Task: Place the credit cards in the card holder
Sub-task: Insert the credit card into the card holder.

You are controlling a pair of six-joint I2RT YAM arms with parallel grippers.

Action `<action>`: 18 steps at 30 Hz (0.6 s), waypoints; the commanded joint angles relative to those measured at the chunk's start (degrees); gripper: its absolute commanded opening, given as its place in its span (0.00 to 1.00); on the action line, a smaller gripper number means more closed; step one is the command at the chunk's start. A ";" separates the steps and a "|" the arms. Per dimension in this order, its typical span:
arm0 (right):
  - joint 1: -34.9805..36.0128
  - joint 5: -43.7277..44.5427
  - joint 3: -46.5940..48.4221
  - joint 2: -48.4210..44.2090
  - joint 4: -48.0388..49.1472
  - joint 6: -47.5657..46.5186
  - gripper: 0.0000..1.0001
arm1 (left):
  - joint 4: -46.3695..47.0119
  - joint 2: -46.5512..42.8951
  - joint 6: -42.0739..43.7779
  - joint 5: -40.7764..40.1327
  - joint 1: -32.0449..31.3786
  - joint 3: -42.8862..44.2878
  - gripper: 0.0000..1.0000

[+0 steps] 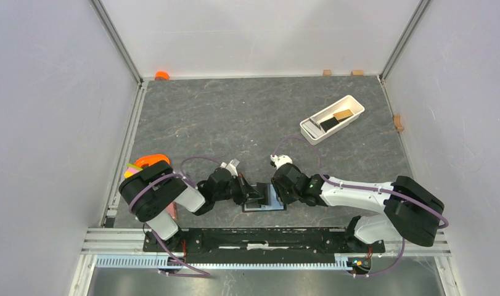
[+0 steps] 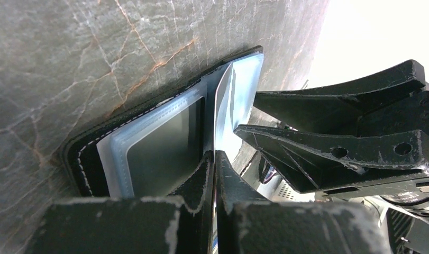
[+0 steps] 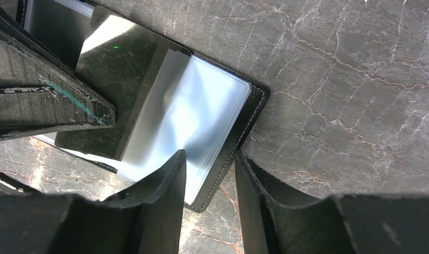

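The black card holder point(image 1: 264, 207) lies open on the table between my grippers, its clear sleeves up. In the left wrist view the card holder point(image 2: 148, 143) is just ahead of my left gripper point(image 2: 215, 156). That gripper point(image 1: 246, 192) is shut on a black credit card point(image 2: 218, 116), held on edge at the holder's fold. The card point(image 3: 122, 74) is glossy and dark in the right wrist view. My right gripper point(image 3: 209, 159) is open, its fingers either side of the holder's right edge point(image 3: 244, 121); it also shows in the top view point(image 1: 275, 191). A black card point(image 1: 329, 124) and a tan card point(image 1: 342, 115) lie in a tray.
The long white tray point(image 1: 352, 102) stands at the back right. An orange object point(image 1: 150, 161) lies by the left arm's base and an orange cap point(image 1: 161, 75) at the back left corner. Small wooden blocks point(image 1: 397, 122) sit along the right and back edges.
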 commanded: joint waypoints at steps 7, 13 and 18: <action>0.44 2.24 -1.01 1.54 -3.74 -0.21 0.43 | 1.76 3.79 -4.10 -0.35 -1.96 -0.70 0.05; 0.53 2.30 -1.54 0.95 -3.69 -0.03 0.43 | 0.26 3.98 -4.24 -0.77 -3.00 -0.12 0.07; 0.53 2.80 -1.68 0.40 -3.98 0.10 0.43 | -1.98 3.44 -3.89 -1.22 -3.97 0.37 0.03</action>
